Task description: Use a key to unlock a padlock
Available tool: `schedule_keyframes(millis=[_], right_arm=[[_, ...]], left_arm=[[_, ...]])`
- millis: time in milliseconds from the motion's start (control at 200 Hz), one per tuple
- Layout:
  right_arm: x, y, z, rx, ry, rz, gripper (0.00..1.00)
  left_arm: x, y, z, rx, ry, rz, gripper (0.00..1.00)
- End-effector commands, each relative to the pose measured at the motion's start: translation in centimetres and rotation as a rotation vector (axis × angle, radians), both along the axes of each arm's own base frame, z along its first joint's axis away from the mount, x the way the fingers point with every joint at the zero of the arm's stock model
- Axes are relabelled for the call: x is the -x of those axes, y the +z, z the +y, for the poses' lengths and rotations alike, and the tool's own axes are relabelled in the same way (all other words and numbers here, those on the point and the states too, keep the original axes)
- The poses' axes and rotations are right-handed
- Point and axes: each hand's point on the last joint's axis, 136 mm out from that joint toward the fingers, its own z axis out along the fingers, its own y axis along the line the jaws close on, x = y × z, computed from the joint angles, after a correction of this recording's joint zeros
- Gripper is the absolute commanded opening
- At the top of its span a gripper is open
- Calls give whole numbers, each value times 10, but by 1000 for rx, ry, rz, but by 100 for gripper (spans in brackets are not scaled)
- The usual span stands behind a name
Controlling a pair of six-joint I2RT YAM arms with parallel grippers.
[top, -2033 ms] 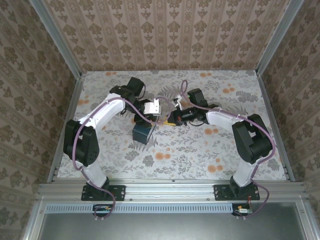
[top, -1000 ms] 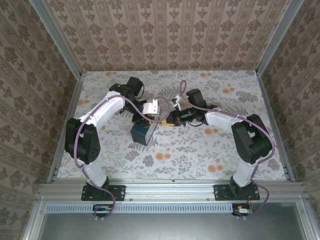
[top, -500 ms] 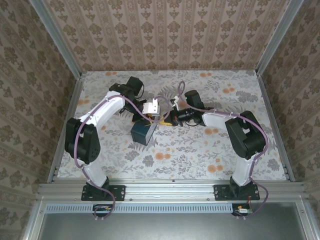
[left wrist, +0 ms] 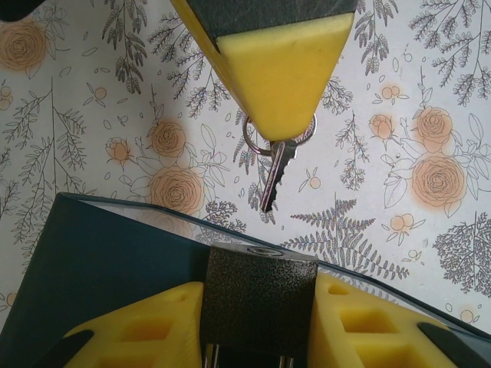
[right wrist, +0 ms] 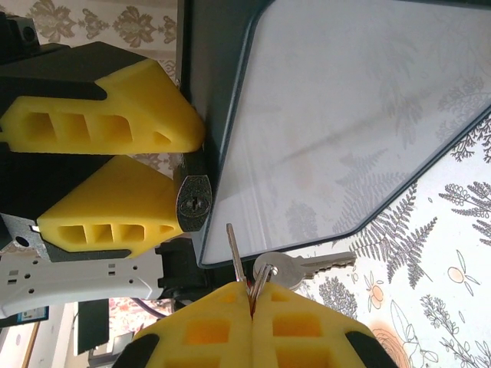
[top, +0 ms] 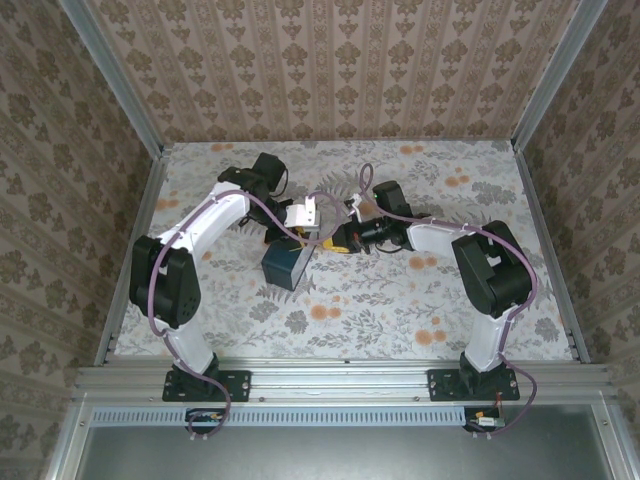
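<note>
A dark speckled padlock (left wrist: 261,303) sits pinched between the yellow fingers (left wrist: 146,330) of my left gripper (left wrist: 259,291), which is shut on it just above the dark blue box (left wrist: 100,261). Its keyhole face (right wrist: 193,203) points at my right gripper (right wrist: 252,295). That gripper is shut on the key (right wrist: 234,249), whose blade sticks out a short way below and right of the keyhole without touching it. A second key (right wrist: 307,268) dangles from the same ring. From the left wrist, the key (left wrist: 273,175) hangs from the right gripper (left wrist: 276,130) in front of the padlock.
The blue box (top: 285,265) lies on the flowered table (top: 400,300) directly under the left gripper, its glossy top (right wrist: 345,115) close beside the key. Patterned walls and metal rails (top: 130,260) enclose the table on three sides.
The left fingers have closed in on the padlock. My right arm has shifted its elbow and brought the key slightly left, nearer the padlock.
</note>
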Motion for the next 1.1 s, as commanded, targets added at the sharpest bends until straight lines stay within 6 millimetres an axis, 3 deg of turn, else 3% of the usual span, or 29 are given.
schedule_keyframes(millis=[0,450,1095], right_arm=[[-3,18,4,-45,32,-48,0],[-7,30,7,-75,43,-88,0],[-3,19,13,-52,72,-76,0]], left_arm=[[8,-16,4,-40,7,58,32],[6,-16,4,-41,13,56,31],[3,-17,4,-39,23,43,33]])
